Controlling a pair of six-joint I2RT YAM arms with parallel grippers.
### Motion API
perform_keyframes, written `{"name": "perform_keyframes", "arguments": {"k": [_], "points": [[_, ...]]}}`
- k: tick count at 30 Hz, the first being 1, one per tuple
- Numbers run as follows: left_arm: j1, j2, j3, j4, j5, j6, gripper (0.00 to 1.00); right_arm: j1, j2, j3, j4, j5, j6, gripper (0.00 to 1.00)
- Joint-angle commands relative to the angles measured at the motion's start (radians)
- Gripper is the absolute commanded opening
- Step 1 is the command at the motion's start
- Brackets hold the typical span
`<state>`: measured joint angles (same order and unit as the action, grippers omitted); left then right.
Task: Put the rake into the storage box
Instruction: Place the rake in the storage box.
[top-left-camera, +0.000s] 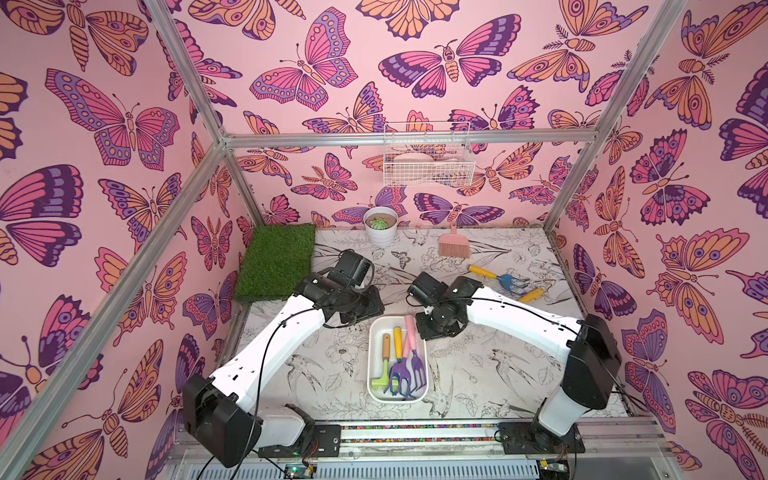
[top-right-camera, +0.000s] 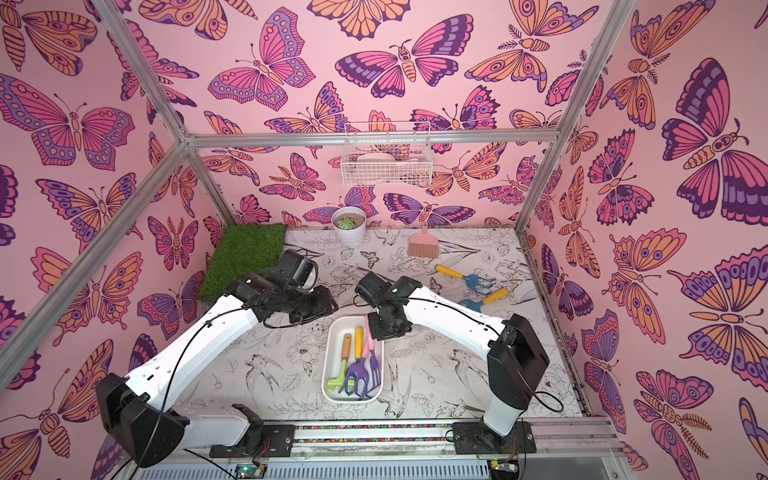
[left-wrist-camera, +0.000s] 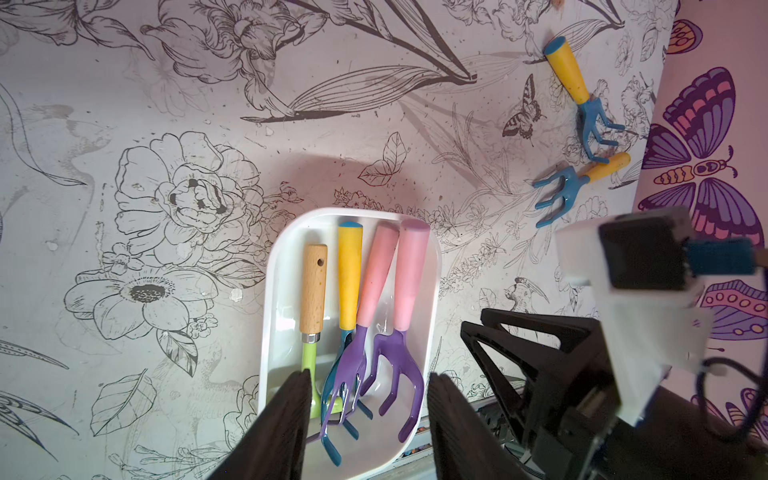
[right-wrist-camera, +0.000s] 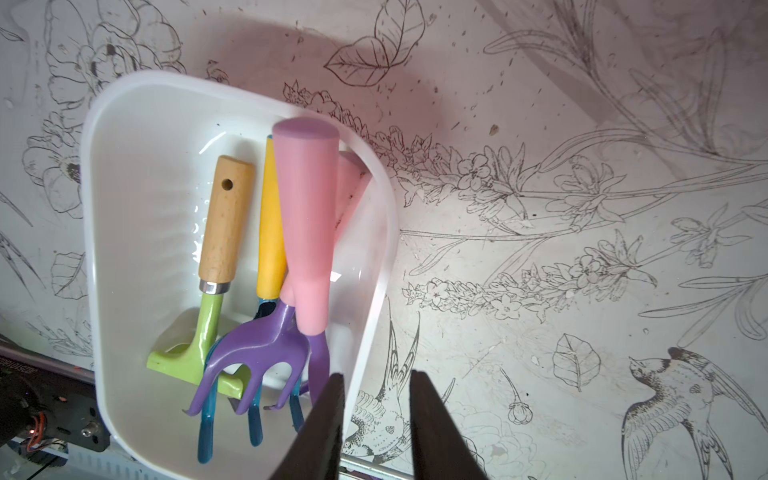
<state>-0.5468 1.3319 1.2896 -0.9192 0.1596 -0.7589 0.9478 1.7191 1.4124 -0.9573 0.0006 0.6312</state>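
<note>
Though beyond right wrist view, rakes (left-wrist-camera: 567, 70).

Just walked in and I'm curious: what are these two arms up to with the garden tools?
Two robot arms are tidying hand rakes into the white storage box. Four tools lie in it now: two pink-handled purple rakes, a yellow-handled blue rake and a wooden-handled green tool. The left gripper and right gripper both hover open and empty near the box's far end. Two more yellow-handled blue rakes lie out on the table.
</note>
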Motion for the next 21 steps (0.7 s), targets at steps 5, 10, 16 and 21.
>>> {"name": "perform_keyframes", "arguments": {"k": [5,10,16,21], "points": [[0.033,-0.048,-0.018,-0.004,-0.012,0.025,0.52,0.002,0.051,0.031,0.012,-0.033,0.012,0.31],[0.048,-0.049,-0.021,-0.005,0.004,0.026,0.53,0.003,0.056,0.027,0.058,-0.071,0.005,0.33],[0.05,-0.099,-0.033,-0.005,0.006,0.018,0.52,0.003,0.089,0.056,0.076,-0.106,-0.01,0.34],[0.05,-0.102,-0.038,-0.004,0.009,0.014,0.53,0.003,0.131,0.097,0.057,-0.083,-0.019,0.36]]}}
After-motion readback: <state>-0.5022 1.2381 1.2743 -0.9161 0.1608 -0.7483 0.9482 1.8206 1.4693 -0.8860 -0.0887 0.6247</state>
